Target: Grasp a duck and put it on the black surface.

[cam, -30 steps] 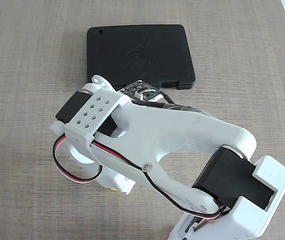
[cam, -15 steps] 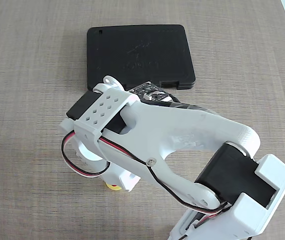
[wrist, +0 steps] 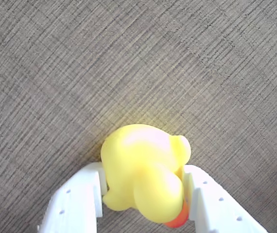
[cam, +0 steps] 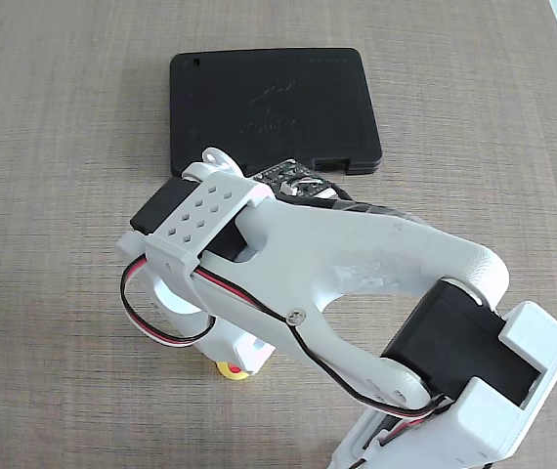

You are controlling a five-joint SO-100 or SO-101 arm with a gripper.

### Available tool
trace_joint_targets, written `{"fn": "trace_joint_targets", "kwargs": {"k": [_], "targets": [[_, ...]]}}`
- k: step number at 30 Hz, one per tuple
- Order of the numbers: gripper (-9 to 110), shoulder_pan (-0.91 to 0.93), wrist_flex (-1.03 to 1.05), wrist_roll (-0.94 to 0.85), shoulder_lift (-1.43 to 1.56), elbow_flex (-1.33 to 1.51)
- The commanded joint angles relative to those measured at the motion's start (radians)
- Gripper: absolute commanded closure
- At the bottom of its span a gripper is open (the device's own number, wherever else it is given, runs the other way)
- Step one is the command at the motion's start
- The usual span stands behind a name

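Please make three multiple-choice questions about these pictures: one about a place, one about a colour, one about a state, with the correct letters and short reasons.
1. Where is the duck?
A. on the black surface
B. between the fingers of the gripper
C. alone, far from the arm

2. What colour is the duck's beak?
A. red-orange
B. blue
C. white

3. What is the gripper's state?
A. wide open, empty
B. shut on the duck
C. out of view

Answers: 1 B, the wrist view shows a white finger on each side of it. 2 A, visible at the duck's lower edge. 3 B, both fingers press its sides.

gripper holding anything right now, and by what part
The gripper holds the duck, its two white fingers pressed against opposite sides of the body, near the red-orange beak.
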Motion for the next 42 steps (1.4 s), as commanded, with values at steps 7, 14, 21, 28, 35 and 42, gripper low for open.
{"fn": "trace_joint_targets", "kwargs": {"k": [7, 14, 21, 28, 35, 42], "targets": [[96, 0.008, -0.003, -0.008, 0.017, -0.003], [96, 0.009, 0.012, -0.006, 0.054, 0.0], [96, 0.078, 0.017, -0.006, 0.36, 0.037], [96, 0.298, 0.086, -0.006, 0.638, 0.026], [96, 0.646, 0.077, -0.005, 0.769, -0.086], [96, 0.692, -0.049, 0.008, 0.584, -0.199]]}}
